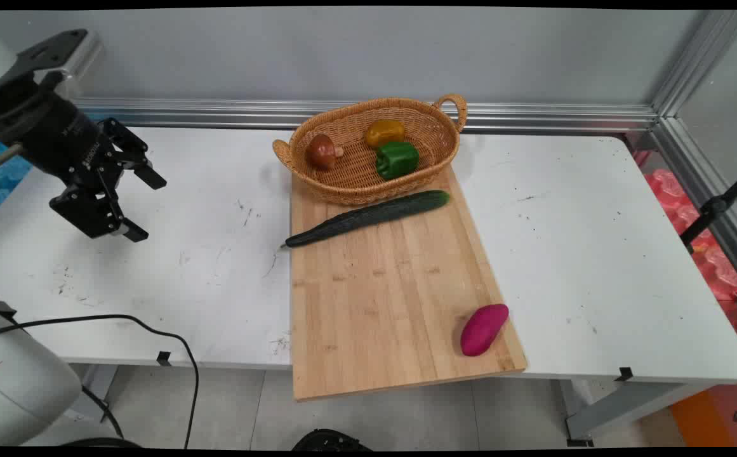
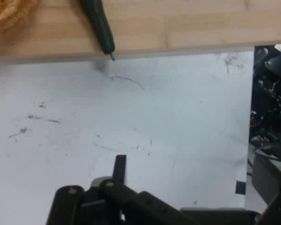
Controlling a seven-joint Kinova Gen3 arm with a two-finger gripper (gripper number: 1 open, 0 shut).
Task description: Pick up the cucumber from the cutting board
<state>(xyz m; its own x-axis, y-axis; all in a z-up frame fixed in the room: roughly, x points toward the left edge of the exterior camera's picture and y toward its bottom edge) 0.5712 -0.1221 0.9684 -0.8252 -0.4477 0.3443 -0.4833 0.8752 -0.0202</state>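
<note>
Over the left side of the white surface (image 1: 152, 285) the black hand (image 1: 141, 204) hangs raised and tilted, fingers spread wide, holding nothing. Nearest thing: the dark green cucumber (image 1: 368, 217), lying slantwise on the wooden cutting board (image 1: 381, 304), thin tip just past the board's left edge. Wicker basket (image 1: 349, 184) sits at the board's far end, touching or nearly touching the cucumber; hard to tell. Inside it: brown mushroom (image 1: 322, 152), yellow pepper (image 1: 385, 132), green pepper (image 1: 397, 159). Magenta sweet potato (image 1: 484, 329) lies near the board's near right corner.
</note>
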